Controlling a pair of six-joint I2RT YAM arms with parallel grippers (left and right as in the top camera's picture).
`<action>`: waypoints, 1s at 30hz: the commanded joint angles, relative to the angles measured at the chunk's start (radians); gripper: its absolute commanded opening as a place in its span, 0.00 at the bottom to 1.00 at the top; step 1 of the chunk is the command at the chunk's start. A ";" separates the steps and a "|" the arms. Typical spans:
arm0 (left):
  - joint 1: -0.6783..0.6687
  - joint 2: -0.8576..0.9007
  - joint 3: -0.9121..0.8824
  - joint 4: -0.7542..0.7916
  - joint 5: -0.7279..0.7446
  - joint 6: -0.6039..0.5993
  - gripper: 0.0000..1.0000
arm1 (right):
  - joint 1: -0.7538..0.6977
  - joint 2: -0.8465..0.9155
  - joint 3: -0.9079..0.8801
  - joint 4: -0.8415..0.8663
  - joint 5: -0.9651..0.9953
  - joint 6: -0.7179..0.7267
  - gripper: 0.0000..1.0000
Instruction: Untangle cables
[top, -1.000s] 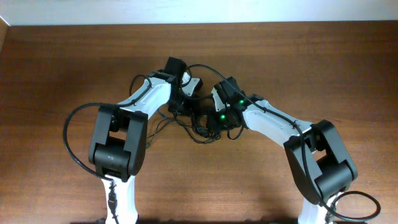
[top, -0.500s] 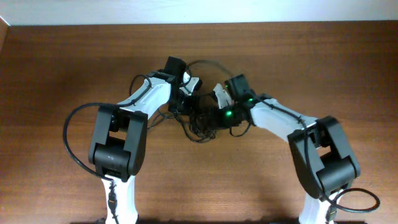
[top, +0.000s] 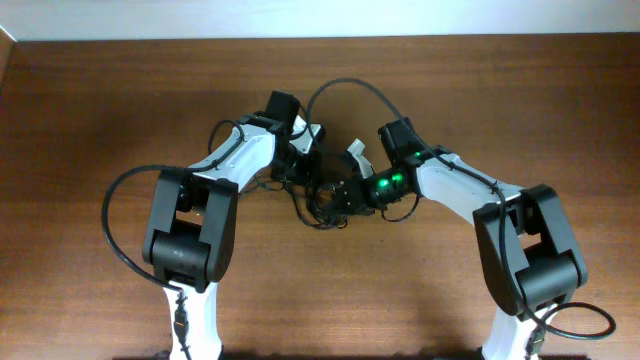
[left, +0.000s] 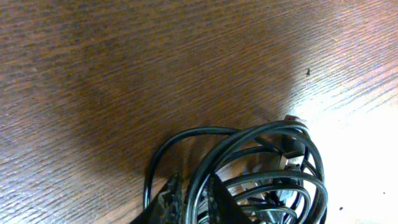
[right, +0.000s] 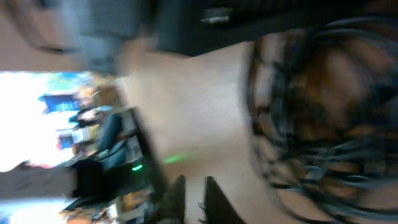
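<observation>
Black thin flexible cables (top: 325, 205) sit knotted at the middle of the brown wooden table (top: 100, 120), seen overhead. Left wrist: left gripper (left: 193, 200) pinches one loop at six o'clock. Right wrist: blurred, so I cannot tell the right gripper (right: 191, 194) state. Untangling seems to be midway; next, pull the strands gently apart

The view is motion-blurred. A tangle of thin black cables (right: 311, 106) lies on the desk (right: 193, 106) at right. The right pincer (right: 189, 199) shows at the bottom edge, fingertips close together.
</observation>
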 joint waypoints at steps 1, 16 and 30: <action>-0.003 0.020 -0.006 0.002 -0.006 -0.014 0.18 | 0.032 -0.028 -0.001 0.013 0.287 0.035 0.20; -0.003 0.020 -0.006 0.002 0.001 -0.014 0.18 | 0.113 0.039 -0.002 0.098 0.628 0.122 0.27; -0.003 0.020 -0.006 0.002 0.001 -0.014 0.18 | 0.093 0.060 0.032 0.140 0.526 0.121 0.24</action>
